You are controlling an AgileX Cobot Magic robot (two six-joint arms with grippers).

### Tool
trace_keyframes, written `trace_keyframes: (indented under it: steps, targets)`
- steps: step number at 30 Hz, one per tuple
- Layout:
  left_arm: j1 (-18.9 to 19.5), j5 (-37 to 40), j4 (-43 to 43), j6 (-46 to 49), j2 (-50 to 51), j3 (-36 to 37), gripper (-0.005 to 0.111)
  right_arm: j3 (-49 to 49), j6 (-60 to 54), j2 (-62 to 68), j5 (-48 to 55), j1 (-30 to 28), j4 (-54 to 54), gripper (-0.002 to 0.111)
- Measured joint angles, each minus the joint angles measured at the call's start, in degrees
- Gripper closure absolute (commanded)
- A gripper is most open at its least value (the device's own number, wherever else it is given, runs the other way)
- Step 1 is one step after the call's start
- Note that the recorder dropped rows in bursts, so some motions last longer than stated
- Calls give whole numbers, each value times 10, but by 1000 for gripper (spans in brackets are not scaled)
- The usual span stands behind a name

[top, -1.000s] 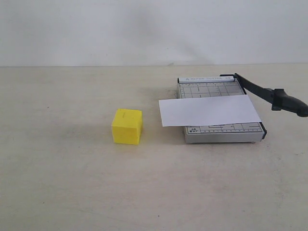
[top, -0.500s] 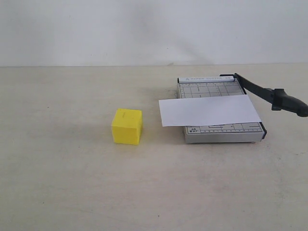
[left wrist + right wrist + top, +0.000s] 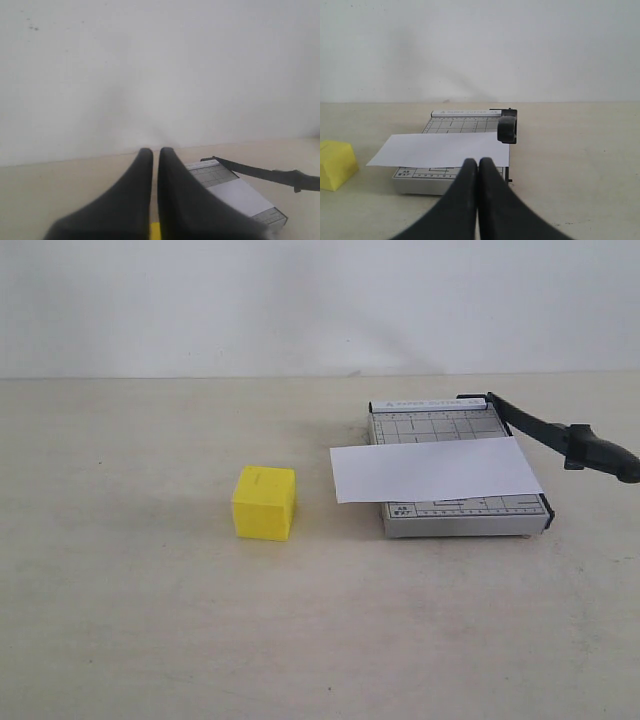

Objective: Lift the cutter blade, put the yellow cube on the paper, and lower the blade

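The yellow cube [image 3: 264, 503] rests on the table left of the grey trimmer base [image 3: 458, 515]. The white paper [image 3: 435, 469] lies across that base, overhanging its left side. The cutter blade [image 3: 560, 436] stands raised off the base's right edge, its thick black handle out to the right. Neither arm shows in the exterior view. In the left wrist view my left gripper [image 3: 155, 151] is shut and empty, with the cube [image 3: 155, 231] as a yellow sliver behind its fingers. My right gripper [image 3: 478, 162] is shut and empty, short of the trimmer, facing the paper [image 3: 440, 149] and blade handle [image 3: 508, 129].
A pale beige table [image 3: 150, 620] carries everything, with a plain white wall behind it. Bare tabletop lies in front of the cube and the trimmer.
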Motion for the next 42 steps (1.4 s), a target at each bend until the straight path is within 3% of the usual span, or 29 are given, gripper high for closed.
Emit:
trace_keyframes:
  steps: [12, 21, 35, 42]
  targets:
    - [-77, -118, 193, -63, 301, -131, 102, 0, 0, 0, 0, 0, 0, 108]
    - [-141, -132, 218, -69, 498, -257, 102, 0, 0, 0, 0, 0, 0, 108]
    - [-147, -132, 228, -19, 676, -384, 102, 0, 0, 0, 0, 0, 0, 108]
    - [-147, -128, 393, -13, 715, -424, 102, 0, 0, 0, 0, 0, 0, 108]
